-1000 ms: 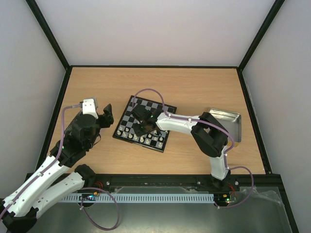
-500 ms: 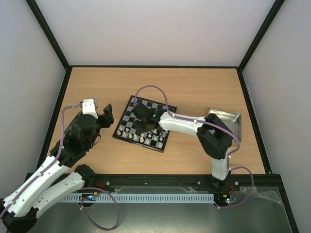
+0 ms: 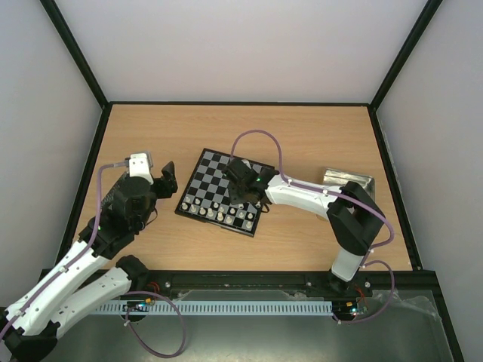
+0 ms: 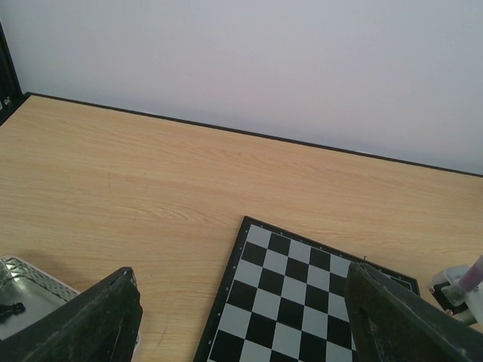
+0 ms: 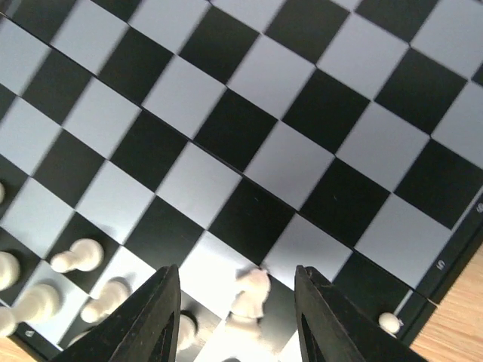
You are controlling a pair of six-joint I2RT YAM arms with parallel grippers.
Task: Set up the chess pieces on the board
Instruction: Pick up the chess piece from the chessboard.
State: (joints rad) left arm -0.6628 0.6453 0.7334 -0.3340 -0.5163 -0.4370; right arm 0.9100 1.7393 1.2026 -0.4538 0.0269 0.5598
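Observation:
The board [image 3: 215, 185] lies tilted at the table's middle. Cream-white chess pieces [image 3: 220, 214] stand along its near rows; the far rows are bare. My right gripper [image 3: 241, 190] hovers over the board's near right part. In the right wrist view it [image 5: 240, 305] is open, with a white knight [image 5: 253, 294] standing on the board between the fingertips, touched by neither. Other white pieces [image 5: 79, 256] stand to its left. My left gripper [image 3: 164, 179] is open and empty, left of the board. In its wrist view it [image 4: 249, 317] faces the board's [image 4: 302, 302] bare squares.
A silver tray [image 3: 355, 181] sits at the right, partly under my right arm. Another silver tray [image 4: 26, 290] with a small black piece [image 4: 11, 308] lies by my left finger. Black frame rails edge the table.
My right gripper has shifted to the right over the board, and its elbow has swung right over the silver tray. The left arm has not moved.

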